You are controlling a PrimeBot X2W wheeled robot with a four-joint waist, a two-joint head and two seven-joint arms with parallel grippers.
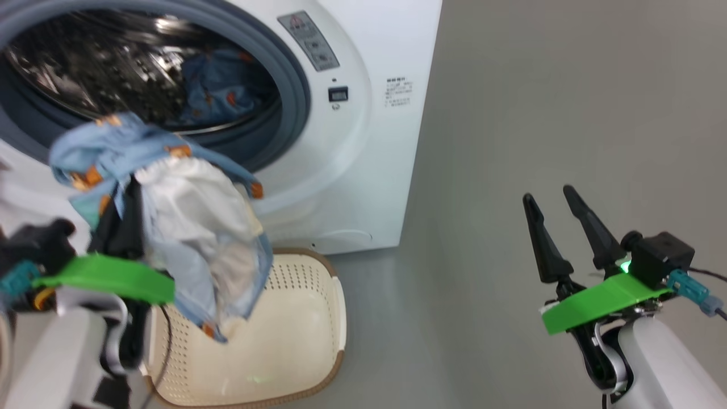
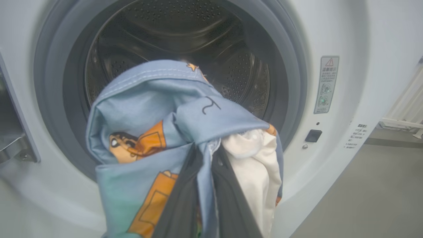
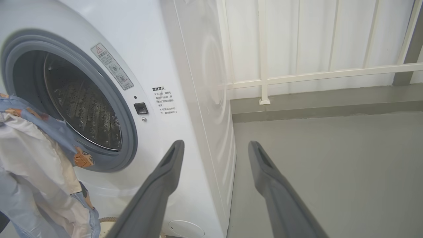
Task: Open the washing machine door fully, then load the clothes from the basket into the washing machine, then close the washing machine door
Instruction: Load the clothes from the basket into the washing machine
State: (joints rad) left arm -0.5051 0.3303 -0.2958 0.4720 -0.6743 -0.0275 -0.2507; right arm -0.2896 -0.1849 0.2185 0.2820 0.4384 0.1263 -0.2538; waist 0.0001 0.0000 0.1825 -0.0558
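The white washing machine (image 1: 363, 142) stands with its drum mouth uncovered; its door is out of view. One light-blue garment (image 1: 218, 85) lies inside the drum. My left gripper (image 2: 206, 155) is shut on another garment of the clothes (image 1: 187, 221), blue with orange prints and a whitish inner side. That garment hangs in front of the drum opening (image 2: 178, 49) and above the cream basket (image 1: 295, 335), which looks bare inside. My right gripper (image 1: 551, 196) stands open and holds nothing, to the right of the machine over the grey floor. The held garment (image 3: 36, 165) and the machine (image 3: 155, 59) also show in the right wrist view.
Grey floor (image 1: 539, 113) spreads to the right of the machine. A white railing (image 3: 297, 74) and panelled wall run behind it. A metal hinge part (image 2: 13, 145) sits at the left of the drum opening.
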